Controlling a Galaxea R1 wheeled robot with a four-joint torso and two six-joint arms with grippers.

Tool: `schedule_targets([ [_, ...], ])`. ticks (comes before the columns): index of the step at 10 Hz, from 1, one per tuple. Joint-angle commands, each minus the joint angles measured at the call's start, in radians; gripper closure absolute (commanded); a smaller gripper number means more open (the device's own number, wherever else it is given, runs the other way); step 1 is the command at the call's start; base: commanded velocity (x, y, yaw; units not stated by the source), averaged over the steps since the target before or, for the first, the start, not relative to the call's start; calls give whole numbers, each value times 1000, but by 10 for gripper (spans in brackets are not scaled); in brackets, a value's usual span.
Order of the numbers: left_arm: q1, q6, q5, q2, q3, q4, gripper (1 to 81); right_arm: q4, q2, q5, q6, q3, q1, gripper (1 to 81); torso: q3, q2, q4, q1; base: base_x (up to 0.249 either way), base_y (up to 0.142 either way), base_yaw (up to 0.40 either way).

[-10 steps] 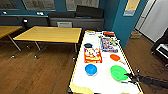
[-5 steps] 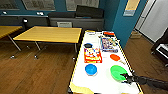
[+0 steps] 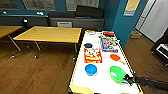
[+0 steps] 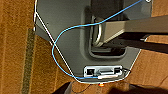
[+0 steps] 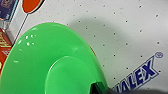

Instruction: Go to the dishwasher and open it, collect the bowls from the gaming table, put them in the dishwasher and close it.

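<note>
While reaching in from the near right over the white-topped gaming bench (image 3: 105,83), meets the green bowl (image 3: 117,73) at its near right rim with the tip of the dark right arm (image 3: 147,82). Cannot tell whether the right jaws are open or clamped on that rim. Seen from the right wrist, the same green bowl (image 5: 50,65) close and large, glossy, over the speckled white top with blue lettering (image 5: 140,75) printed beside it. Casts a soft shadow on the white surface on its far side. To the left of the green one, apart from it and nearer the bench's left edge, the blue bowl (image 3: 90,69), upright and untouched. Farther along the bench, a flat orange-red piece (image 3: 114,57) just beyond the green bowl, a red and yellow box (image 3: 92,55) lying flat beyond the blue bowl, then a dark round dish (image 3: 88,45) and a colourful box (image 3: 108,43) near the far end. Off to the left, well apart, a yellow-topped table (image 3: 50,33) on the wooden floor (image 3: 37,72). From the left wrist, the robot's grey base (image 4: 67,25) with a blue cable (image 4: 57,45) looping across it, over brown floor. Cannot tell the state of the left jaws.
</note>
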State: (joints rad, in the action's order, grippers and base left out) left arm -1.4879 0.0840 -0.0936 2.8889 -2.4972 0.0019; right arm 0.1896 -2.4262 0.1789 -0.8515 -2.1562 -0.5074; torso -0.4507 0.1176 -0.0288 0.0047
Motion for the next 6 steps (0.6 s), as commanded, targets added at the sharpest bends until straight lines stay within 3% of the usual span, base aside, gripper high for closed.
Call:
schedule_targets([
  [1,5,3,72,-5,4,-3,10,-28,384,89,6,343,201,811,0,0,0,0,0,0,0],
  [2,5,3,72,0,4,3,10,-94,484,181,40,476,239,811,0,0,0,0,0,0,0],
  [3,11,3,72,6,4,7,10,-134,580,313,119,640,263,811,0,0,0,0,0,0,0],
  [4,13,3,72,9,4,7,10,-134,658,380,169,761,261,811,0,0,0,0,0,0,0],
  [6,14,3,74,11,6,9,10,-107,799,419,181,916,199,811,0,0,0,0,0,0,0],
])
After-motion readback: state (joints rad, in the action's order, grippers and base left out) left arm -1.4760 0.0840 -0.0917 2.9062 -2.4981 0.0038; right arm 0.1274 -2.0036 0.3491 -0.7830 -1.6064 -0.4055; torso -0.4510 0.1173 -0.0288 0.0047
